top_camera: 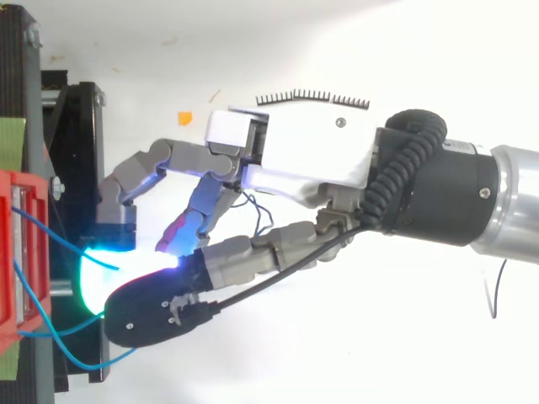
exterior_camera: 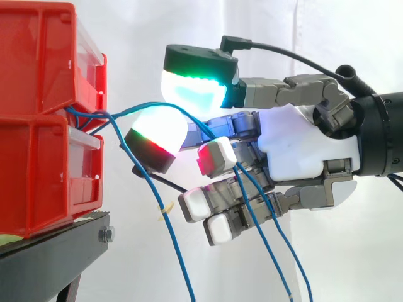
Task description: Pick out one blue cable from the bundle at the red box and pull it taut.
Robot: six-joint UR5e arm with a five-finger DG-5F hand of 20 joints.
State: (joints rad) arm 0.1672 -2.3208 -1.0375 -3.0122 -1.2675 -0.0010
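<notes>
Several thin blue cables [exterior_camera: 88, 117] come out between the two stacked red bins [exterior_camera: 38, 63] at the left. One blue cable [exterior_camera: 135, 108] arcs right into my hand [exterior_camera: 302, 145] and passes between the green-glowing thumb pad [exterior_camera: 192, 85] and a white-and-red fingertip pad [exterior_camera: 154, 135], which close on it. Past the pinch it runs in front of the other curled fingers and hangs slack below the hand [exterior_camera: 277, 258]. A second blue cable [exterior_camera: 157, 201] drops loose from the bins. From above, my hand [top_camera: 312, 143] reaches left to the bins [top_camera: 17, 252], with blue loops [top_camera: 67, 358] beside it.
The bins sit on a black stand [exterior_camera: 56, 251] with a bolted frame [top_camera: 80, 143]. A white curtain is behind. A small orange scrap [top_camera: 184, 118] lies on the white floor above the hand in the top view.
</notes>
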